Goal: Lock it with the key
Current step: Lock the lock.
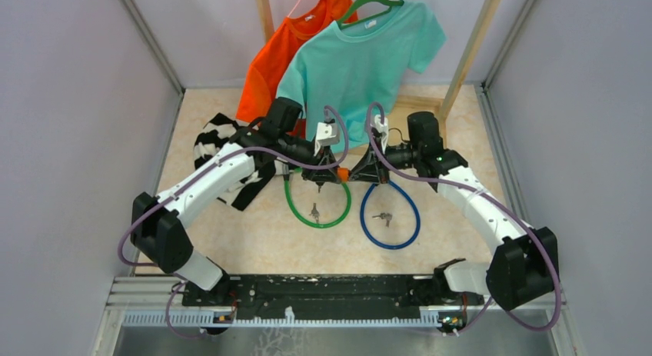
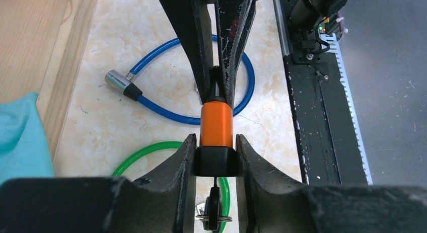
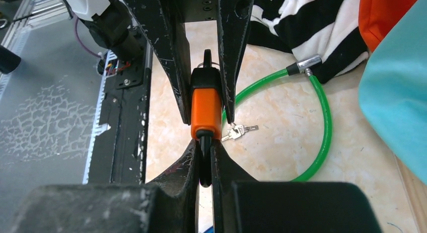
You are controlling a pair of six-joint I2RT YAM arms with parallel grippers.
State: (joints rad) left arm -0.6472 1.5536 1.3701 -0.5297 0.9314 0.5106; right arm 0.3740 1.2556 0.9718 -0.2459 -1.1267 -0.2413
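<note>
Got left gripper [image 2: 215, 142] and right gripper [image 3: 204, 145] clamped on the lock [image 2: 216, 125], key [image 2: 213, 213] seemingly in; just needs turning, probably.

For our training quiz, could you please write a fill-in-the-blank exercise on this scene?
1. The left gripper and right gripper hold a lock whose body is ___.
2. The cable loop beside the blue loop is ___.
3. The striped cloth is black and ___.
Missing words: orange, green, white.
</note>
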